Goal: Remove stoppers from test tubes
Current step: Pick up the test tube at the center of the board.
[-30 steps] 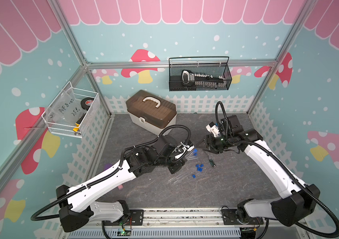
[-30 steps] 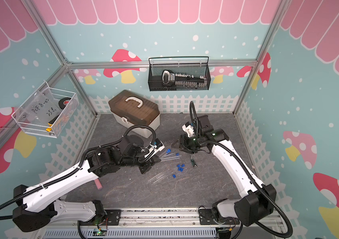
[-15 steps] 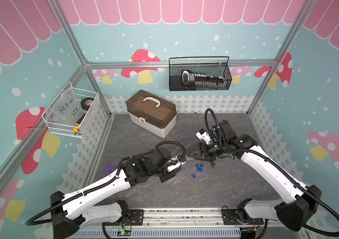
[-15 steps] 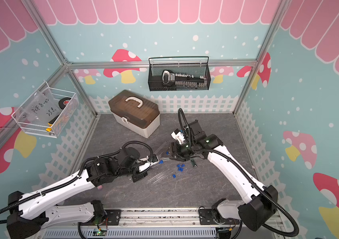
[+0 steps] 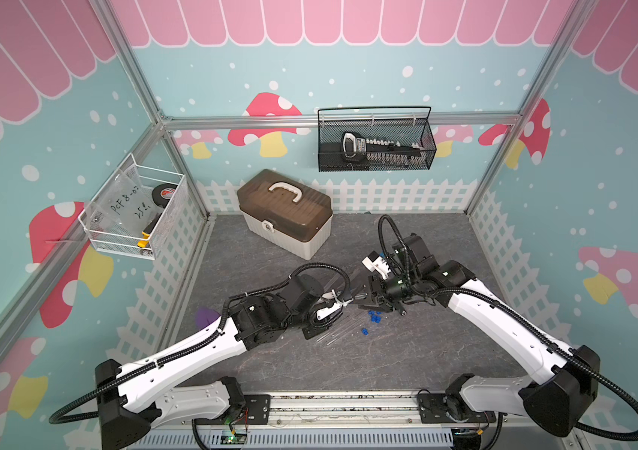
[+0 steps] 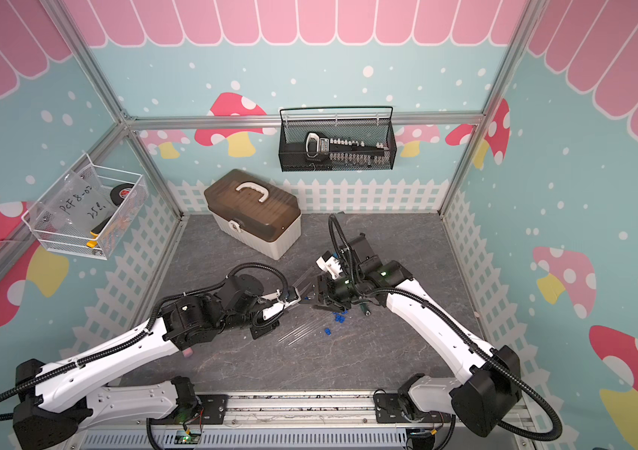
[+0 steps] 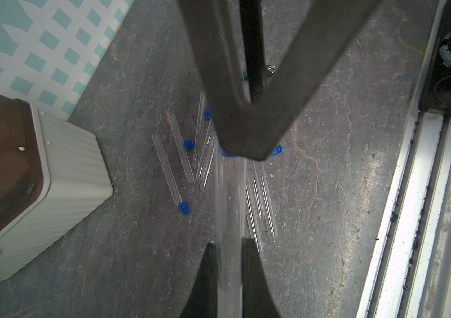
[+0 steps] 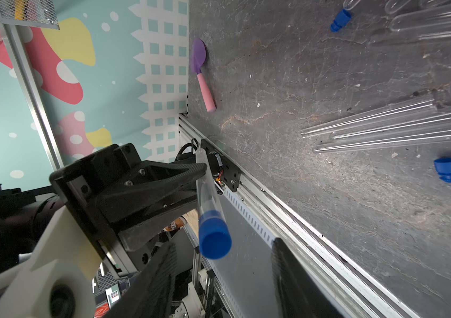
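Bringing our right gripper up to the capped end of the held test tube.

Our left gripper (image 7: 229,243) is clamped tight on a test tube (image 8: 205,187), held above the surface (image 5: 387,358). Its blue stopper (image 8: 214,236) sits between the jaws of our right gripper (image 8: 224,241), which stand open on either side and are not yet touching it. A second ago the two grippers were apart; now they meet, so we judge the pull comes next. Other tubes (image 7: 174,170) and loose stoppers (image 5: 375,316) lie on the surface below.
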You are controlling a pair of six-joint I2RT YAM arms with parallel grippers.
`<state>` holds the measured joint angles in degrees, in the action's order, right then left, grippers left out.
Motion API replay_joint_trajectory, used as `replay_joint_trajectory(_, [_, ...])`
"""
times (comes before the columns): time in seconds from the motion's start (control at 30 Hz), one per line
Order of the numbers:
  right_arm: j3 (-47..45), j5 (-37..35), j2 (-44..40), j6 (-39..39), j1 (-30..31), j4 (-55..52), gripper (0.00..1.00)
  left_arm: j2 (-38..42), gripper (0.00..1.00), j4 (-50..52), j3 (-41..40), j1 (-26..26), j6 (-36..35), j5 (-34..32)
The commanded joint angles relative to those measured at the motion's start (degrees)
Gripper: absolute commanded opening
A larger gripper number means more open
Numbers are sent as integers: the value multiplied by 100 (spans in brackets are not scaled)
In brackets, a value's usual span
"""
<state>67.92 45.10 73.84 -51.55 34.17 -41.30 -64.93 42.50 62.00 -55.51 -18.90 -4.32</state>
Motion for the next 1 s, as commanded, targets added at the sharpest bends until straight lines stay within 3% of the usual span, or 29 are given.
replay_joint_trajectory(0.0, [-59, 147, -134, -101, 40, 233, 45, -8, 0, -42, 174, 14, -106, -39])
replay_joint_trajectory(0.17, [-107, 138, -194, -216, 37, 402, 36, 40, 0, -31, 106, 14, -88, 16])
replay_joint_trajectory(0.47, [-213, 149, -127, -459, 38, 771, 36, 151, 0, 16, 15, 10, -97, 149])
replay_joint_trajectory(0.67, [-234, 155, -54, -488, 46, 884, 20, 202, 0, 39, -60, 7, -110, 130])
replay_joint_trajectory(0.83, [-304, 201, -75, -488, 50, 913, 12, 216, 0, 30, -97, 6, -134, 116])
replay_joint_trajectory(0.93, [-400, 201, -99, -483, 50, 929, 12, 234, 0, 30, -136, 11, -154, 117])
replay_joint_trajectory(0.97, [-426, 225, -91, -500, 49, 958, 17, 243, 0, 36, -153, 11, -156, 116])
